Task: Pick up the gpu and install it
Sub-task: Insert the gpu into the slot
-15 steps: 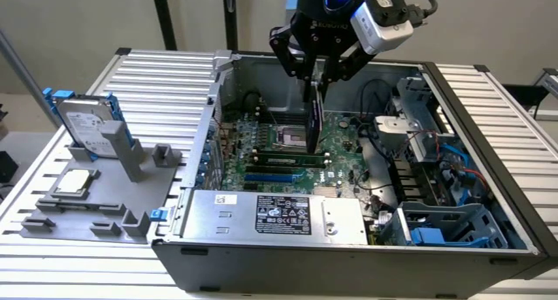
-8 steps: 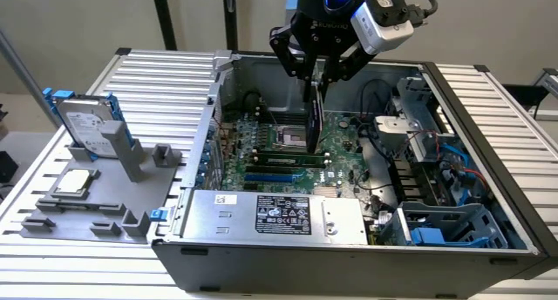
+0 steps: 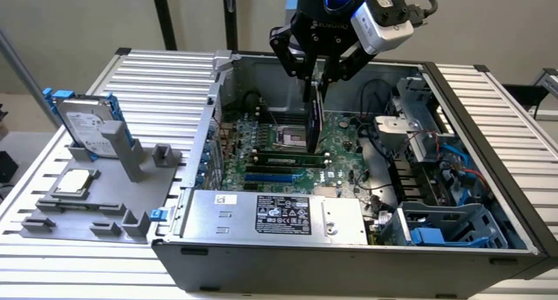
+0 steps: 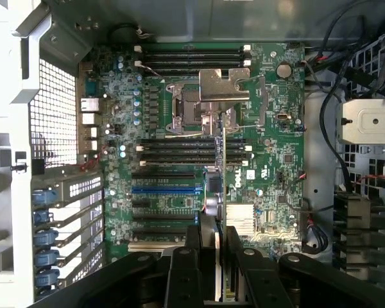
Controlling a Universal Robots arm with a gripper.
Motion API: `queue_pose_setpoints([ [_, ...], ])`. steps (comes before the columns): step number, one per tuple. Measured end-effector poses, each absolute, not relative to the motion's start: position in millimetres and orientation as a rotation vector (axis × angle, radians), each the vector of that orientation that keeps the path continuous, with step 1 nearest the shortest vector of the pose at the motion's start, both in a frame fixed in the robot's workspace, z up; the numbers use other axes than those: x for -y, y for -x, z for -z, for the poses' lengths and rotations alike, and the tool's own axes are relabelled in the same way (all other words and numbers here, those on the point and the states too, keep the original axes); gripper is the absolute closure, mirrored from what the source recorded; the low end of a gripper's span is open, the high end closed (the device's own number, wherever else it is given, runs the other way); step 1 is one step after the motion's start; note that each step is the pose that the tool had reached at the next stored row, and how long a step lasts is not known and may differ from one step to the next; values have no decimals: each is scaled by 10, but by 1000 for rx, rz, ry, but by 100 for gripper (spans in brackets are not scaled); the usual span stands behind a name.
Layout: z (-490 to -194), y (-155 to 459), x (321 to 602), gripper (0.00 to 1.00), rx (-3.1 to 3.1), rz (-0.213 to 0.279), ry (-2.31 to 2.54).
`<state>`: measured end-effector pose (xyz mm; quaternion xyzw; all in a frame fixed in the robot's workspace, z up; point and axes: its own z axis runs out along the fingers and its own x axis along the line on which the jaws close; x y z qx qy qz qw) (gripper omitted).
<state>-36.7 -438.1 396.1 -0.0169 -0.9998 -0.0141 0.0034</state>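
My gripper (image 3: 317,78) hangs over the open computer case (image 3: 488,150) and is shut on the gpu (image 3: 315,120). The gpu is a thin dark card held on edge, its lower end well above the green motherboard (image 3: 336,140) near the processor socket. In the wrist view the gpu (image 4: 222,173) appears edge-on as a narrow strip running out from between my black fingers (image 4: 186,263). It crosses the black memory slots (image 4: 173,151) and points toward the socket (image 4: 202,102). The blue expansion slot (image 4: 163,190) lies beside the card's line, with black slots below it.
A silver hard drive with blue rails (image 3: 87,123) and a square CPU chip (image 3: 74,181) sit on a grey holder at the exterior view's left. The power supply (image 3: 279,215) fills the case's near side. Cables and a drive cage (image 3: 436,163) crowd the exterior view's right.
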Motion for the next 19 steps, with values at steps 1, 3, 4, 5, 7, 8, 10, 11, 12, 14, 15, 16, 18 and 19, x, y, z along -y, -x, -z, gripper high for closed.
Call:
queue_pose_setpoints([
  [1, -3962, 367, 4381, 73, 3134, 44, 53],
  [3, -3962, 365, 4381, 73, 3134, 44, 35],
  [4, -3961, 364, 4381, 73, 3134, 44, 13],
  [5, -3961, 365, 4381, 73, 3134, 44, -15],
  [7, -3960, 364, 4381, 73, 3132, 44, -72],
  [8, -3959, 364, 4381, 73, 3131, 44, -100],
  [10, -3956, 364, 4381, 73, 3129, 43, -158],
  [11, -3954, 364, 4381, 73, 3127, 43, -184],
  [12, -3951, 364, 4381, 73, 3125, 43, -214],
  [14, -3946, 364, 4381, 73, 3120, 43, -271],
  [15, -3944, 364, 4381, 73, 3117, 43, -299],
  [16, -3940, 364, 4381, 73, 3114, 43, -327],
  [18, -3935, 364, 4381, 73, 3107, 43, -383],
  [19, -3932, 364, 4381, 73, 3103, 42, -411],
])
